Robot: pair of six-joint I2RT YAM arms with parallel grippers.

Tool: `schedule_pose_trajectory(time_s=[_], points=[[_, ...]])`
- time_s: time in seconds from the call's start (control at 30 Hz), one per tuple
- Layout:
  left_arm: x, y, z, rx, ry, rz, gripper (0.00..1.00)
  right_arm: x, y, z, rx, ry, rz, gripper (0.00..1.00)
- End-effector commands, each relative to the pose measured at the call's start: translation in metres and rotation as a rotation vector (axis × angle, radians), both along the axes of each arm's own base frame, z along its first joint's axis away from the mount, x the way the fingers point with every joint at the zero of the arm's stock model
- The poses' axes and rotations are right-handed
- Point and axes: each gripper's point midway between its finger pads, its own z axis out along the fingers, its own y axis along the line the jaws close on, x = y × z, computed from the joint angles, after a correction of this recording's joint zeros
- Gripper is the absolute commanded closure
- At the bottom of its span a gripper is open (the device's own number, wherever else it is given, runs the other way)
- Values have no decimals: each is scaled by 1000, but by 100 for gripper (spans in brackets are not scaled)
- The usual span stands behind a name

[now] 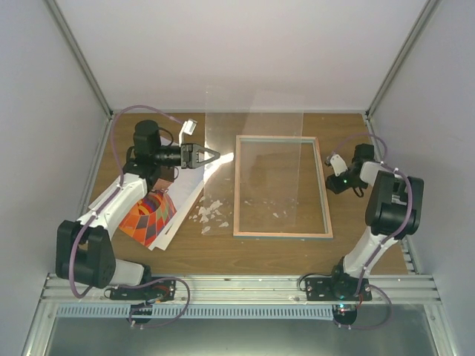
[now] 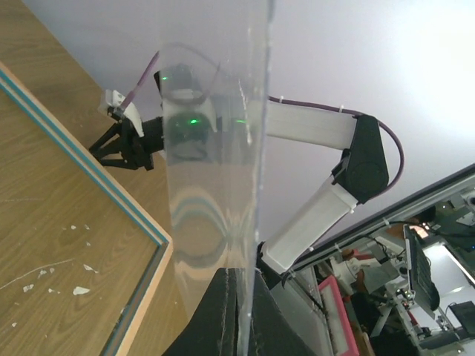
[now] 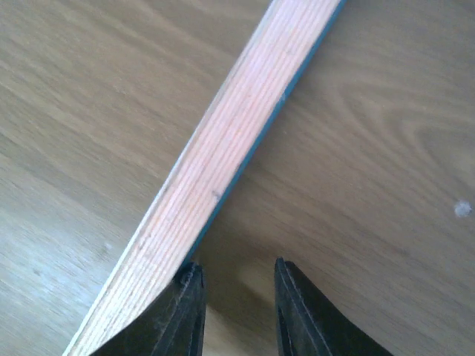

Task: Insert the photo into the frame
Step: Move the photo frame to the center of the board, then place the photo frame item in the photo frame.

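Note:
The frame (image 1: pixel 283 235) lies flat mid-table, with a teal inner lip and a light wood edge. My left gripper (image 1: pixel 215 155) is shut on the near edge of a clear pane (image 1: pixel 256 122) and holds it roughly flat, reaching out over the frame. In the left wrist view the pane (image 2: pixel 215 148) extends from the black fingers (image 2: pixel 223 311) beside the frame's teal rail (image 2: pixel 96 185). The photo (image 1: pixel 145 215), orange-red striped, lies under the left arm. My right gripper (image 1: pixel 330 159) is low at the frame's right rail. Its jaws (image 3: pixel 237 267) stand narrowly apart over bare table, the left finger touching the rail (image 3: pixel 230 148).
White sheets (image 1: pixel 185 200) lie fanned beside the photo. Small white scraps (image 1: pixel 211 215) are scattered left of the frame and inside it. Grey walls close the table on three sides, with a metal rail (image 1: pixel 237 285) along the near edge.

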Motion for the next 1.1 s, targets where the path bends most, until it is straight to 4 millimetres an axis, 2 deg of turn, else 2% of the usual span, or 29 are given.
schedule_pose_trajectory(time_s=[0.0,0.1,0.3,0.5,0.6,0.8,0.9,1.07], points=[[2,-4,7,-28,-29,-11,100,-2,28,-7,138,43,47,72],[3,-10,1,-36,-1,-22,100,0,42,-5,194,43,72,72],[4,-34,-22,-46,92,-67,100,3,67,1,273,41,113,72],[13,-58,-41,-73,177,-75,100,-3,80,9,374,59,117,71],[26,-66,-60,-79,235,-41,100,-2,73,13,416,64,76,71],[59,-77,-125,-1,339,5,100,4,37,16,422,45,-30,72],[72,-82,-161,72,395,7,100,4,28,15,403,44,-53,71],[93,-77,-196,176,367,81,100,6,21,14,368,45,-89,71]])
